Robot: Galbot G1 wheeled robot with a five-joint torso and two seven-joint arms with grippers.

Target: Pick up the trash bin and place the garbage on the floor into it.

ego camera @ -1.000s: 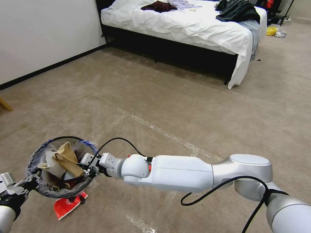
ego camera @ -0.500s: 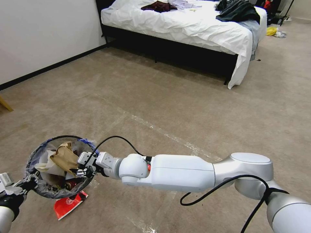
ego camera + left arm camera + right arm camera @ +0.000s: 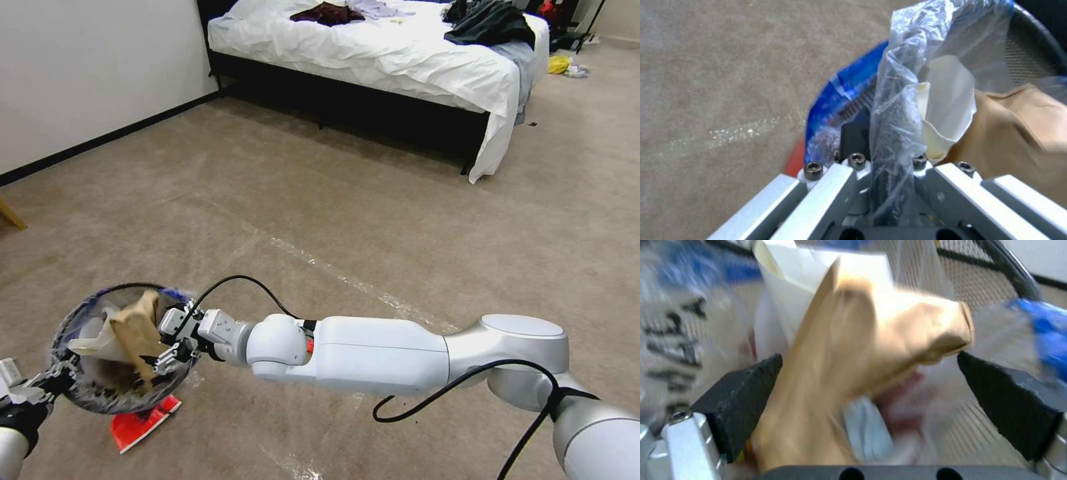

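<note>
The trash bin (image 3: 100,380) hangs just above the floor (image 3: 347,220) at the robot's left, held by its near rim: the left gripper (image 3: 882,186) is clamped on the black rim and the crinkled clear liner (image 3: 902,100), with a fold of blue plastic (image 3: 840,100) bunched beside it. In the head view that gripper (image 3: 47,387) sits at the bin's near edge, low at the left.

The right gripper (image 3: 175,339) reaches across from the other side and stands at the bin's far rim, over the mouth. Its jaws are spread wide, the black pads (image 3: 746,400) well apart, and a piece of brown paper (image 3: 862,353) stands between them without being pinched, as far as I can tell. The paper leans up out of the bin against white paper (image 3: 93,337), not lying flat.

I'd say the step is dropping this piece in. To do it well, the jaws should stay wide and back straight out so neither pad drags the paper over the rim. The left arm should keep the bin level and steady; the load already sits high.

A red wrapper (image 3: 143,427) lies on the carpet just under the bin, so the job isn't finished.
</note>
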